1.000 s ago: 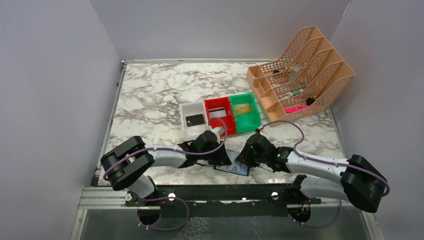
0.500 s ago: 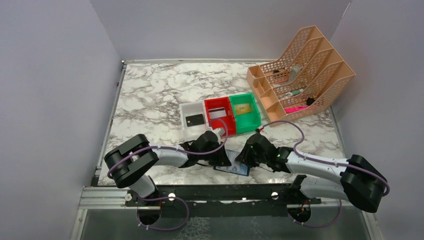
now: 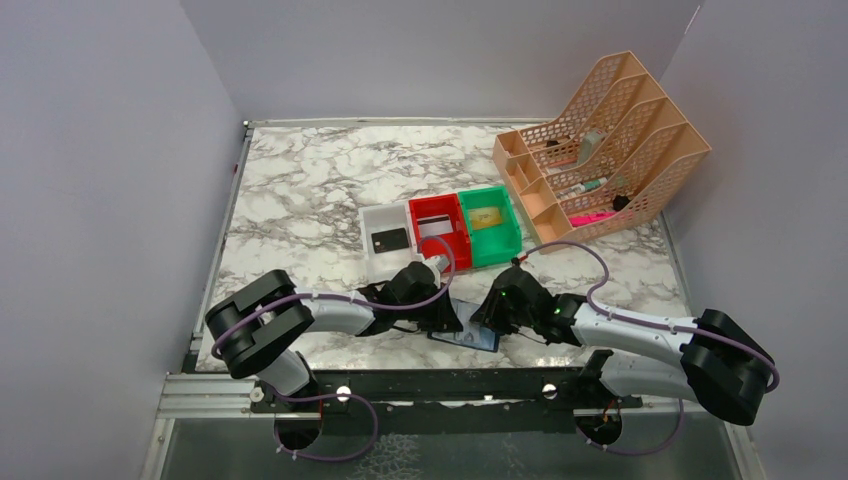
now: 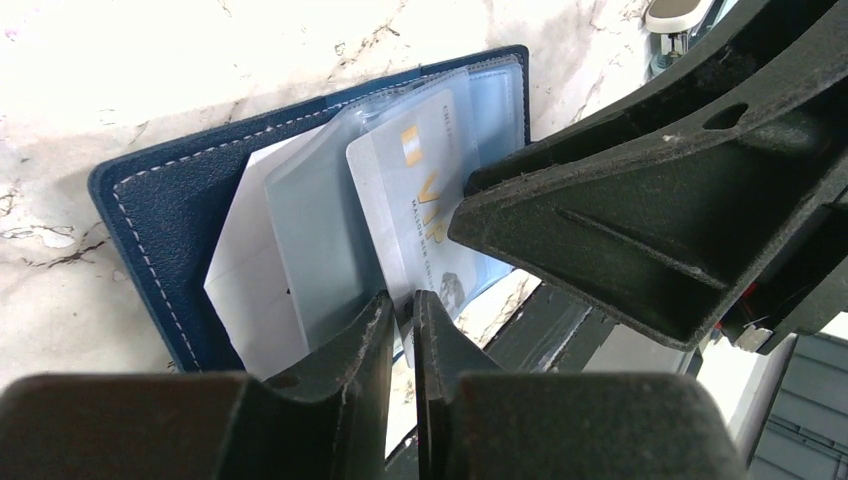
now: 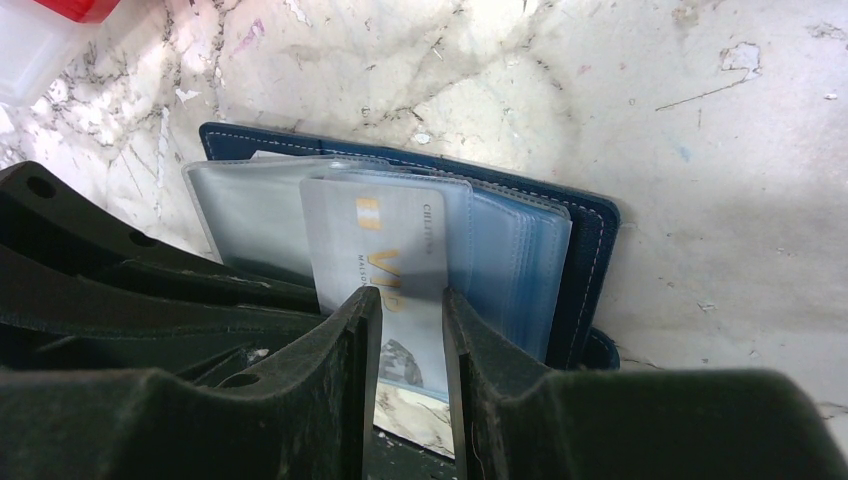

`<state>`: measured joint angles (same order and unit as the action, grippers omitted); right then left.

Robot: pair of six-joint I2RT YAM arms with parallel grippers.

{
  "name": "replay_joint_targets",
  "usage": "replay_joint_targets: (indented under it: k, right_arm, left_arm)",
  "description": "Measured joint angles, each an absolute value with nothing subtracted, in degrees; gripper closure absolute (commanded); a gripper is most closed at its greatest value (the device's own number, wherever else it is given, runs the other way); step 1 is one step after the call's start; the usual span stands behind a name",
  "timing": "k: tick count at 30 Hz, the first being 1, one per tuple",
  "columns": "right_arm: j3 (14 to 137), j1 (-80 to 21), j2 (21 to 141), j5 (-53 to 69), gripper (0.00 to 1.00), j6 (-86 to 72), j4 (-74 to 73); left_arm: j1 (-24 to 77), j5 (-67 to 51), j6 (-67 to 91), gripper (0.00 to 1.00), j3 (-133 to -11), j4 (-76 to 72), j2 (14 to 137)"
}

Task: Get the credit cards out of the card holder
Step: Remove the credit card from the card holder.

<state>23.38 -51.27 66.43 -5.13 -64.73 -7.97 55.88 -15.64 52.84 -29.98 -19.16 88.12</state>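
As the navy card holder (image 4: 165, 215) lies open and flat at the near edge of the marble surface (image 3: 300, 190), both arms reach low over it from either side, the left jaws and right jaws meeting above its stack of clear sleeves (image 4: 315, 230). A silver card (image 4: 425, 190) with a gold chip and gold "VIP" lettering sticks partway out of one sleeve, toward the arms. The left jaws are drawn almost together around that card's near edge (only a sliver of gap shows between them in the left wrist view). The right jaws stand partly spread, tips down over the same card, whose face shows in the gap between them. They sit across the card rather than clamping it. A white paper slip (image 4: 245, 290) pokes out from under the sleeves, inside the blue cover.

Just behind the arms, three small bins sit touching in a row. A white bin (image 3: 370, 225) holds a black card (image 3: 388, 240), a red bin (image 3: 432, 200) holds a whitish card (image 3: 435, 228), and a green bin (image 3: 514, 225) holds a gold card (image 3: 485, 217). A peach mesh organiser (image 3: 620, 120) stands at the far right corner, well apart from the holder.
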Motion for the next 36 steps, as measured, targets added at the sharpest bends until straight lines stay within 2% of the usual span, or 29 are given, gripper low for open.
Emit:
replay_joint_targets:
  k: [3, 14, 36]
  right_arm:
    - [23.38, -51.27, 66.46, -5.15, 0.65, -64.86, -7.97]
    - [23.4, -51.27, 66.48, -5.41, 0.65, -65.56, -8.23]
    - [23.4, -51.27, 65.8, -6.57, 0.64, -67.05, -8.64]
  left_arm:
    - [55.88, -15.64, 52.71, 0.83, -29.98, -19.16, 87.96]
    - [55.88, -15.46, 52.66, 1.0, -29.85, -19.18, 86.52]
    - [55.88, -10.57, 49.58, 1.0, -31.07, -10.79, 81.32]
